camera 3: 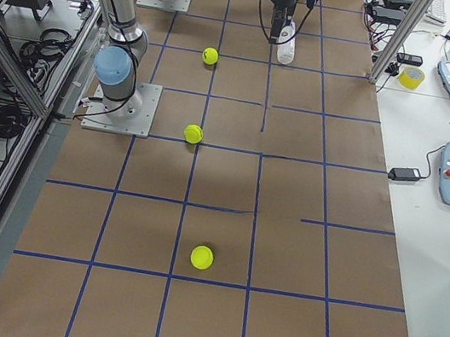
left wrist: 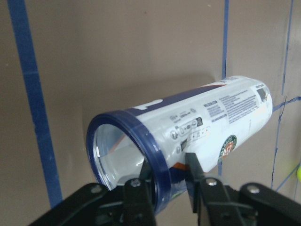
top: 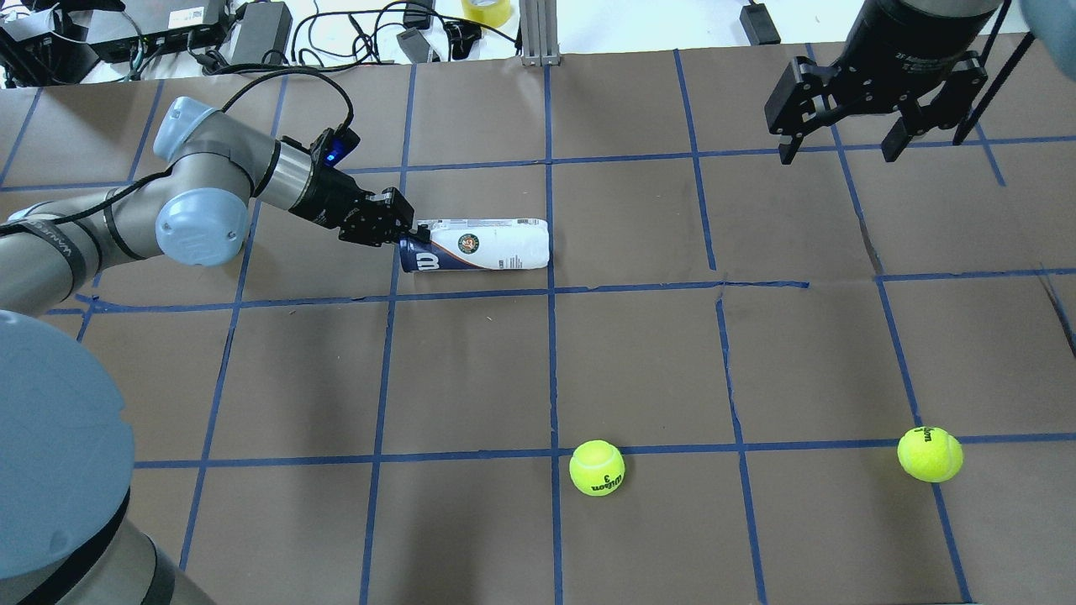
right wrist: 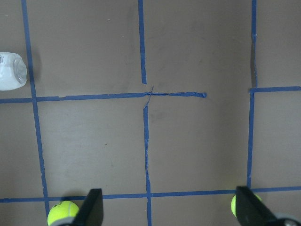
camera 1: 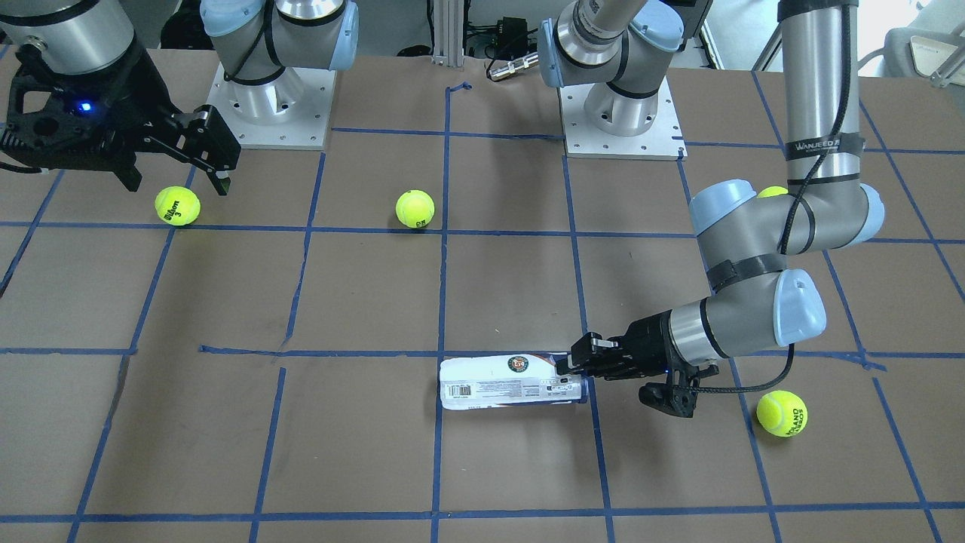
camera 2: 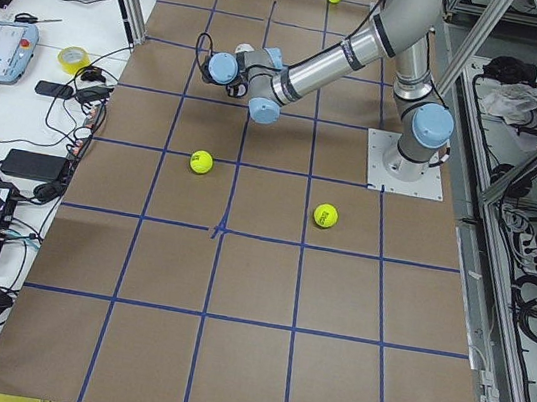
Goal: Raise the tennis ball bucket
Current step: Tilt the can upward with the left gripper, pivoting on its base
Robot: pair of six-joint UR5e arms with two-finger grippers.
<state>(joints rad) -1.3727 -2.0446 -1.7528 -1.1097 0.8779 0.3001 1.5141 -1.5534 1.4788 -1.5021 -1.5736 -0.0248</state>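
Note:
The tennis ball bucket (top: 487, 245) is a clear tube with a white and navy label, lying on its side on the brown table (top: 639, 361). It also shows in the front view (camera 1: 505, 383) and the left wrist view (left wrist: 211, 122). My left gripper (top: 409, 233) is at its open navy-rimmed end, shut on the rim wall with one finger inside and one outside (left wrist: 169, 179). My right gripper (top: 845, 147) is open and empty, held high at the far right, well away from the tube. The tube's closed end shows in the right wrist view (right wrist: 11, 70).
Loose tennis balls lie on the table: one near the middle (top: 597, 467), one at the right (top: 930, 454), one by my left forearm (camera 1: 782, 412), another behind the left elbow (camera 1: 773, 191). Blue tape lines grid the table. Cables and devices lie past the far edge.

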